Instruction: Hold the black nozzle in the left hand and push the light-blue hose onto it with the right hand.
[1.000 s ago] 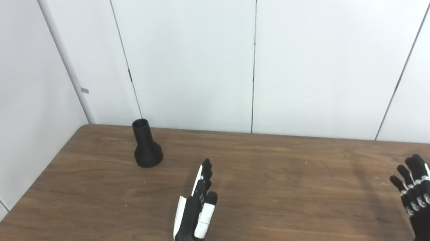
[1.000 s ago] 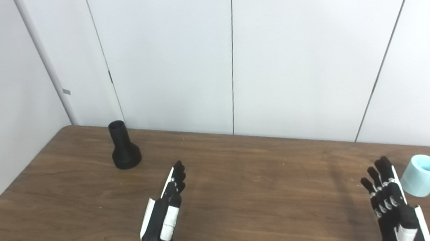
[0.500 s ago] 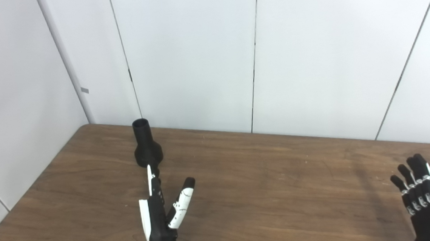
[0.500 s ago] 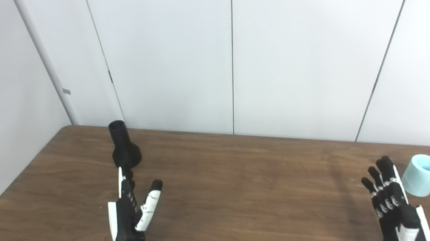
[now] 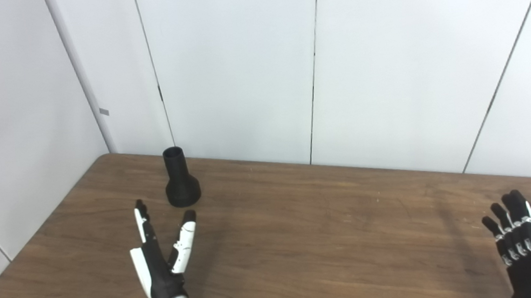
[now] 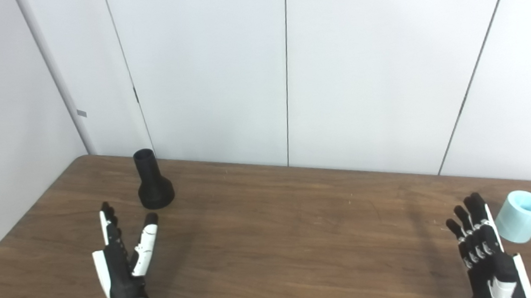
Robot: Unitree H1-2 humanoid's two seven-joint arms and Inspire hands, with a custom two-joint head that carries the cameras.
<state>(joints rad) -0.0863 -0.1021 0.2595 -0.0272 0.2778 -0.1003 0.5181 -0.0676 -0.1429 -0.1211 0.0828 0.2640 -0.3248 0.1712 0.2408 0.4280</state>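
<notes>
The black nozzle (image 5: pixel 181 179) stands upright on its flared base at the back left of the wooden table (image 5: pixel 327 229). My left hand (image 5: pixel 161 259) is open, fingers and thumb spread, a little in front of the nozzle and to its left, not touching it. The light-blue hose piece (image 6: pixel 521 216), a short cylinder, stands upright at the far right of the table. My right hand (image 6: pixel 485 250) is open with fingers straight, just left of the hose and apart from it. Neither hand holds anything.
White wall panels (image 5: pixel 241 66) close off the table at the back and on the left. The table's left edge (image 5: pixel 41 220) runs diagonally near the nozzle. Bare wood lies between the two hands.
My left hand has swung leftward across the table, from the middle to a spot in front and left of the nozzle, with its thumb spreading out. The right hand and both objects have stayed put.
</notes>
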